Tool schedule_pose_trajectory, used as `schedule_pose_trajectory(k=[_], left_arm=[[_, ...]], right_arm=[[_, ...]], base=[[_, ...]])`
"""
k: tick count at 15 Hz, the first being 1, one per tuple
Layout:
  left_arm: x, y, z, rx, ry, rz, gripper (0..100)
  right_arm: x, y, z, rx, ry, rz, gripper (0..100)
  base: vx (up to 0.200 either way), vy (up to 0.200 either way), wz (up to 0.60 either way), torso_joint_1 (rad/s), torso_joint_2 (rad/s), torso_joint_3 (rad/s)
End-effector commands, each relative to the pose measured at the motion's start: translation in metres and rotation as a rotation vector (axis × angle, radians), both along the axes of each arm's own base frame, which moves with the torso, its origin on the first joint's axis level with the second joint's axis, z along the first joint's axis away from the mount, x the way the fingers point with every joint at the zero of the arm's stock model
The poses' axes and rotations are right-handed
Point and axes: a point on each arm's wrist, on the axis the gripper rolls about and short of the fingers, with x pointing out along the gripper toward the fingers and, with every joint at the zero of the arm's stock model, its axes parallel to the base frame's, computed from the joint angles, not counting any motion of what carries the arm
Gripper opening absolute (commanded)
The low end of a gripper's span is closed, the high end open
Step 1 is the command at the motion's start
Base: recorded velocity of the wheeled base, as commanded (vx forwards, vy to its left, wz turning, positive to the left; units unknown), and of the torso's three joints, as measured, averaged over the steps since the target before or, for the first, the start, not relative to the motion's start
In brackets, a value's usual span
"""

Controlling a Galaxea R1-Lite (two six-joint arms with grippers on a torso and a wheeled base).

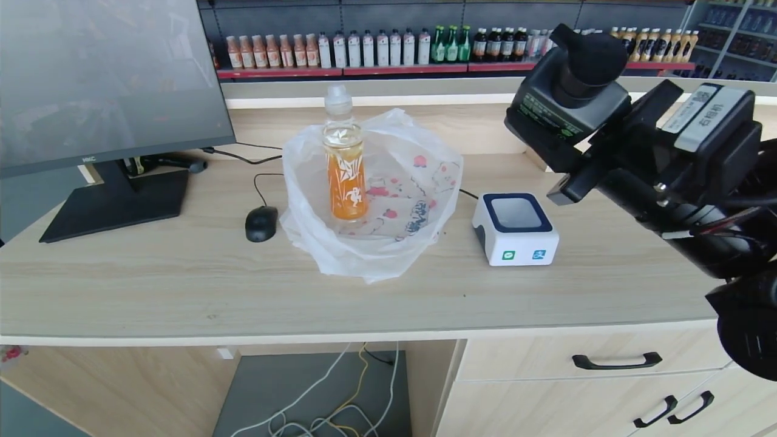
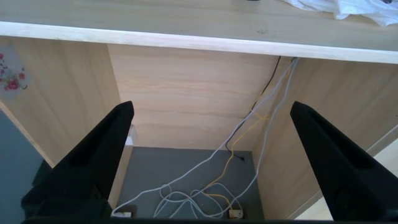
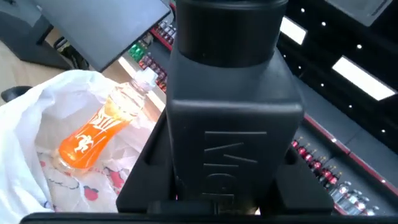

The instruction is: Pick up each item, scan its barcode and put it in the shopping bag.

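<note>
Fingers (image 1: pixel 572 184) of the right gripper (image 1: pixel 607 142) are largely hidden by what they clamp: a black bottle (image 3: pixel 230 124), square-bodied with a round black cap, held raised in the air. In the right wrist view the black bottle covers whatever lies straight beneath it, and the print on its label can't be read. The head view does show that space. Open air lies under the right gripper, and lower down, slightly to its left, is a white scanner (image 1: pixel 516 229) with its dark window facing up.

Farther to that gripper's left, the white shopping bag (image 1: pixel 419 200) lies open on the wooden counter (image 1: pixel 182 285). An orange drink bottle (image 1: pixel 346 164) stands upright inside it. A strip of bare wood crossed by a thin cable separates bag and scanner, and a broad band of counter runs in front of both to the front edge.

The left gripper (image 2: pixel 211 109) hangs in front of that edge, its two black fingers spread wide with nothing between them. Ahead of it is the recess under the counter, with loose cables (image 2: pixel 205 193) on the floor.

Beyond the bag from the right gripper are a black mouse (image 1: pixel 261 223) and a monitor (image 1: pixel 109 79) cut off by the frame. Farthest back is a shelf of bottles (image 1: pixel 376 48).
</note>
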Motion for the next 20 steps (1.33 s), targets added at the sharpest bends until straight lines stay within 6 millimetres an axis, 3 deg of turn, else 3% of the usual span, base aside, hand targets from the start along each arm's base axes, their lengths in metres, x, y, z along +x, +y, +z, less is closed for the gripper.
schedule_pose_trajectory(k=[1,3,6,11,14,20], left_arm=[[0.0,0.0,0.0,0.0,0.0,0.001,100],[0.0,0.0,0.0,0.0,0.0,-0.001,100],[0.0,0.0,0.0,0.0,0.0,0.001,100],[0.0,0.0,0.0,0.0,0.0,0.001,100],[0.0,0.0,0.0,0.0,0.0,-0.001,100],[0.0,0.0,0.0,0.0,0.0,-0.001,100]], right_arm=[[0.028,-0.022,-0.001,-0.055,-0.075,-0.091,0],[0.035,-0.031,-0.009,-0.115,-0.168,-0.089,0],[0.051,-0.024,-0.034,-0.248,-0.207,-0.024,0],[0.065,-0.026,-0.065,-0.379,-0.24,0.016,0],[0.073,-0.037,-0.088,-0.437,-0.217,-0.001,0],[0.077,-0.044,-0.1,-0.457,-0.186,-0.016,0]], base=[[0.0,0.0,0.0,0.0,0.0,0.0],[0.0,0.0,0.0,0.0,0.0,0.0],[0.0,0.0,0.0,0.0,0.0,0.0],[0.0,0.0,0.0,0.0,0.0,0.0],[0.0,0.0,0.0,0.0,0.0,0.0],[0.0,0.0,0.0,0.0,0.0,0.0]])
